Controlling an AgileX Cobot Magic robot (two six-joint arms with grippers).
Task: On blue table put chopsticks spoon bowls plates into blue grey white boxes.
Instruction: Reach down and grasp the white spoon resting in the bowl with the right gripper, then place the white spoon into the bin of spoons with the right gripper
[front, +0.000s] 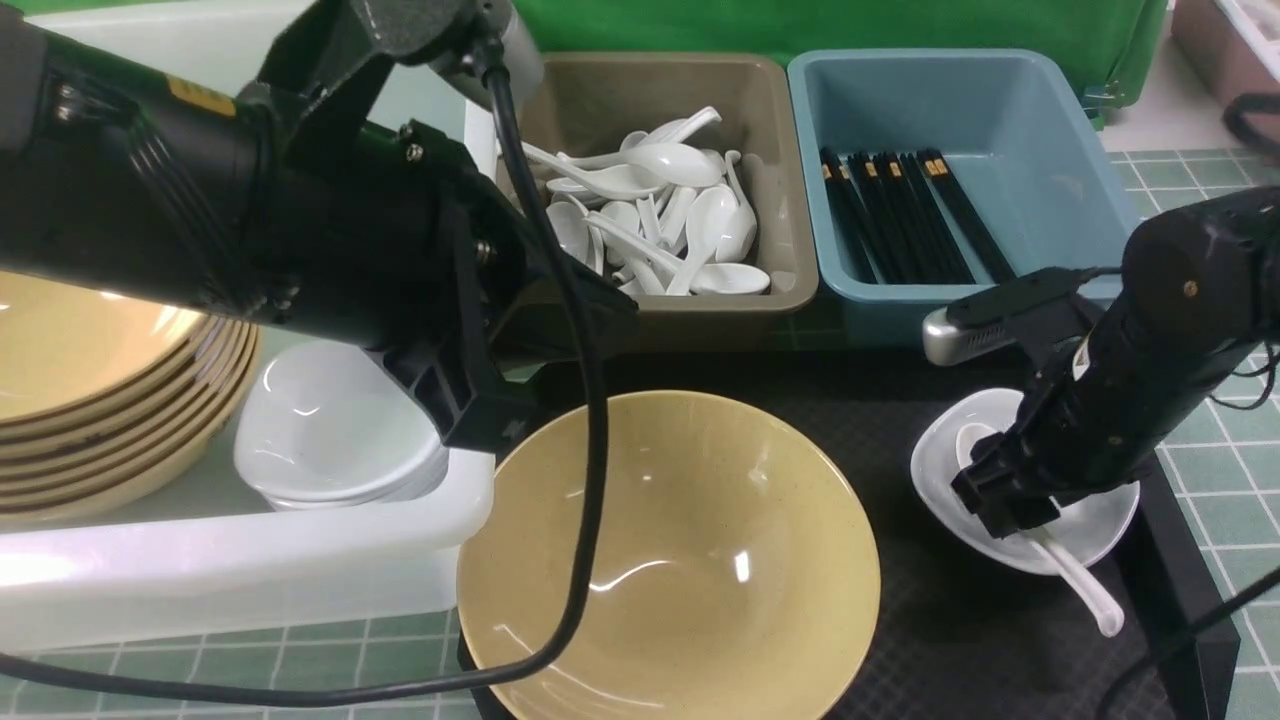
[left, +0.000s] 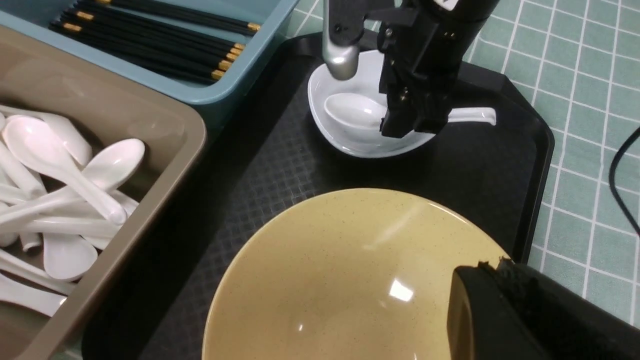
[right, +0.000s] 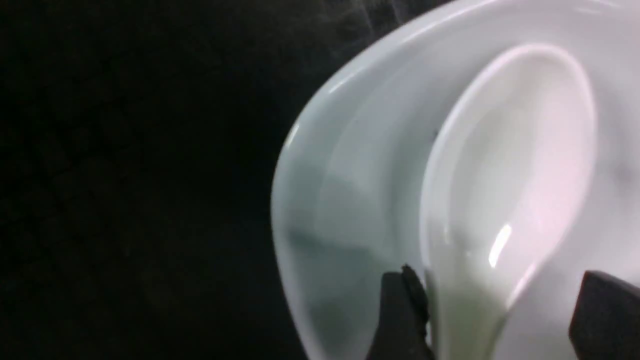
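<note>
- Spoon (front: 1082, 588) is laid in the white plate (front: 1108, 512) near the black tray's (front: 950, 640) right edge, its neck hidden by the right gripper (right: 500, 305), jaws spread astride it.
- Left gripper (left: 500, 310), largely cut off, is closed beside the yellow bowl's (front: 700, 520) rim.

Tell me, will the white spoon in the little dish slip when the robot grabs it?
Probably slippery: the spoon looks glossy and hard. It seems stiff, so it shouldn't bend. Its curved scoop sits in the plate, so it may rock.

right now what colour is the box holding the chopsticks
Dusty blue box, best seen in the front view.
</note>
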